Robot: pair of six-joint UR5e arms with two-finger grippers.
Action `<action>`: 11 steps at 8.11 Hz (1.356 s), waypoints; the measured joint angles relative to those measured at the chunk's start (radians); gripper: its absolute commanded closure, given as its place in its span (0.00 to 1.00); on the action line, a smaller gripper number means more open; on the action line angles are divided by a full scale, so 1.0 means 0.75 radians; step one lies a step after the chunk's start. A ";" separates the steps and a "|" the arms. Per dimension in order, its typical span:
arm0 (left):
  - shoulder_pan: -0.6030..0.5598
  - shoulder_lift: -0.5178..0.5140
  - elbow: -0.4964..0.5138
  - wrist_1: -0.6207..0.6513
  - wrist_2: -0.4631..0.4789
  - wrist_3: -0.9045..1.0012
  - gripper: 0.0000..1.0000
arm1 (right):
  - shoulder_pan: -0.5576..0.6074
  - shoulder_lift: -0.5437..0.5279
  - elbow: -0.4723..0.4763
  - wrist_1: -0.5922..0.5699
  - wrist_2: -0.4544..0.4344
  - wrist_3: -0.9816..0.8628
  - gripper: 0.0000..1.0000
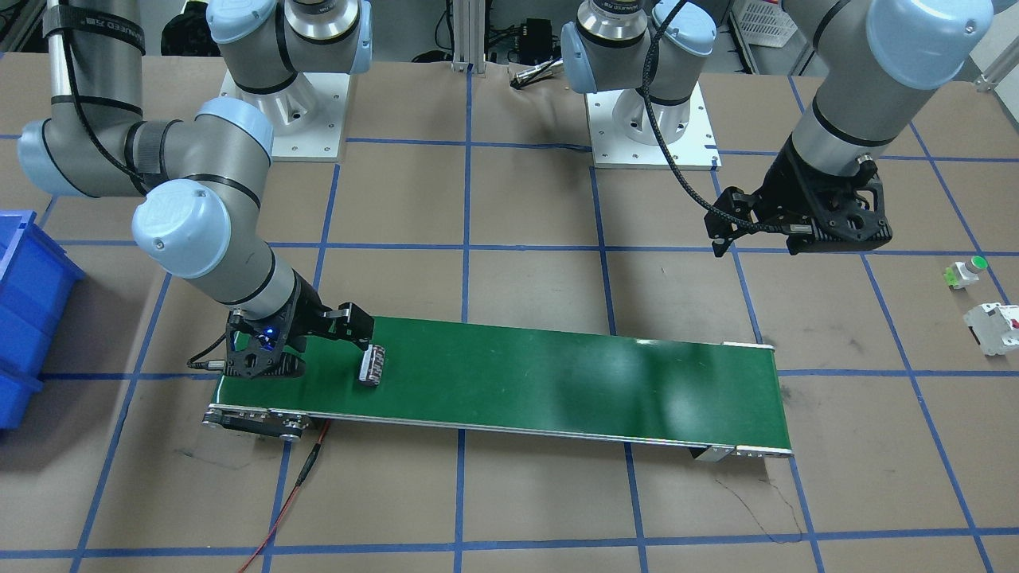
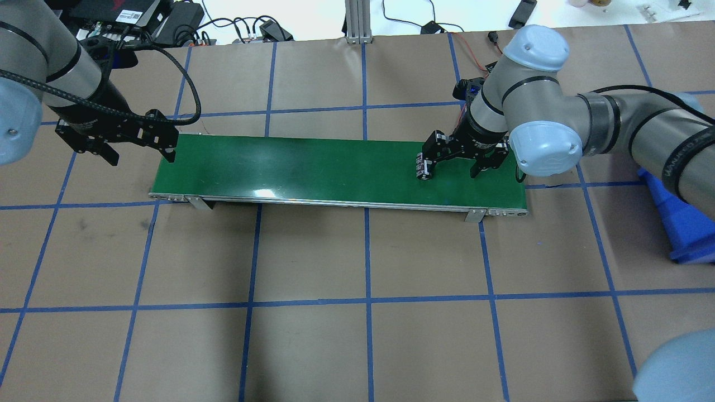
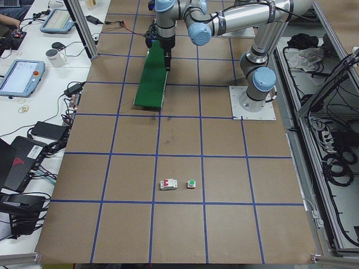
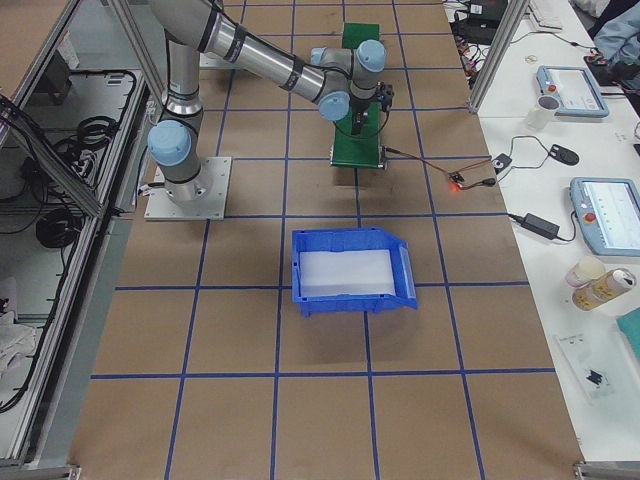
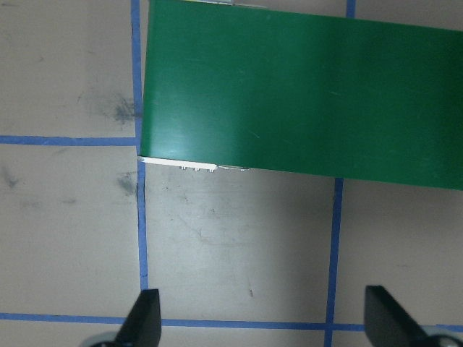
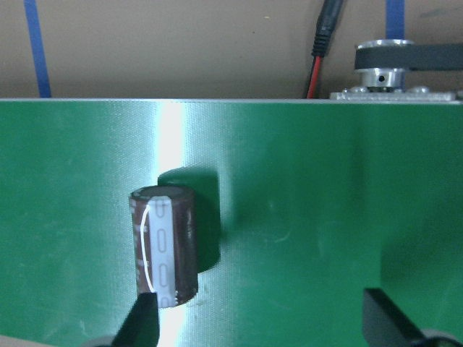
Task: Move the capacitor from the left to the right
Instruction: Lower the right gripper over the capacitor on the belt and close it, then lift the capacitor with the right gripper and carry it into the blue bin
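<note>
The capacitor [image 1: 372, 365], a small dark brown cylinder with a pale grey stripe, rests on the green conveyor belt [image 1: 557, 382] near its end on my right-arm side. It also shows in the overhead view [image 2: 423, 167] and the right wrist view [image 6: 165, 246]. My right gripper [image 2: 455, 166] is open low over the belt [image 6: 304, 181], and the capacitor sits right by one fingertip [image 6: 145, 322], not between the two. My left gripper [image 2: 139, 155] is open and empty, hovering over the table just off the belt's other end [image 5: 304, 94].
A blue bin [image 4: 350, 275] stands on the table beyond the belt's right-arm end. A white block with a red mark [image 1: 991, 328] and a small white part with a green cap [image 1: 966, 270] lie past the left arm. A red cable [image 1: 294, 485] trails from the belt.
</note>
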 measured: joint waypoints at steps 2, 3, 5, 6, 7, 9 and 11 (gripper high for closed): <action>0.000 0.000 0.000 0.000 -0.001 0.000 0.00 | 0.001 0.005 -0.002 -0.001 -0.010 -0.003 0.01; 0.000 0.000 0.000 0.001 -0.001 0.000 0.00 | 0.001 0.008 -0.002 -0.001 -0.026 -0.007 0.09; 0.000 0.005 -0.001 0.000 0.000 0.000 0.00 | 0.001 0.020 -0.004 -0.001 -0.075 -0.009 0.21; 0.000 0.007 -0.001 0.000 0.000 0.001 0.00 | 0.001 0.023 -0.004 -0.001 -0.100 -0.012 0.43; 0.000 0.007 -0.001 0.000 0.000 0.001 0.00 | 0.001 0.026 -0.005 0.000 -0.135 -0.021 0.78; 0.000 0.009 -0.001 0.001 0.000 0.002 0.00 | -0.001 0.029 -0.015 0.009 -0.219 -0.079 1.00; 0.000 0.010 -0.001 0.002 0.000 0.002 0.00 | -0.008 0.025 -0.041 0.037 -0.252 -0.099 1.00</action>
